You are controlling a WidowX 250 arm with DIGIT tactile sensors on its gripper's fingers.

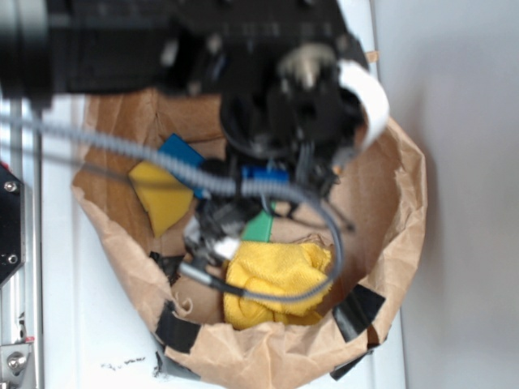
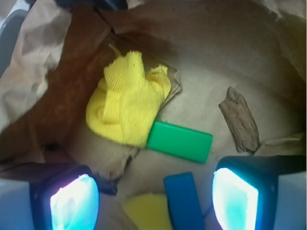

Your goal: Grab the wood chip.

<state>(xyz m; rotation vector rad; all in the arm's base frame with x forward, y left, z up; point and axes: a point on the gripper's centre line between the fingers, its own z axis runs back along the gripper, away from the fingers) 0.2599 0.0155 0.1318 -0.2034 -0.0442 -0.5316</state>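
The wood chip, a dark-brown jagged sliver, lies flat on the brown paper at the right of the wrist view. It sits just beyond my right fingertip and off to the right of the gap. My gripper is open, its two glowing pads wide apart with nothing held. A blue block and a yellow sponge lie on the paper below the gap. In the exterior view the black arm hangs over the bag and hides the wood chip.
Everything lies inside a crumpled brown paper bag with raised walls and black tape. A bunched yellow cloth sits left of centre. A green block rests against it, left of the chip. Torn paper flaps stick up nearby.
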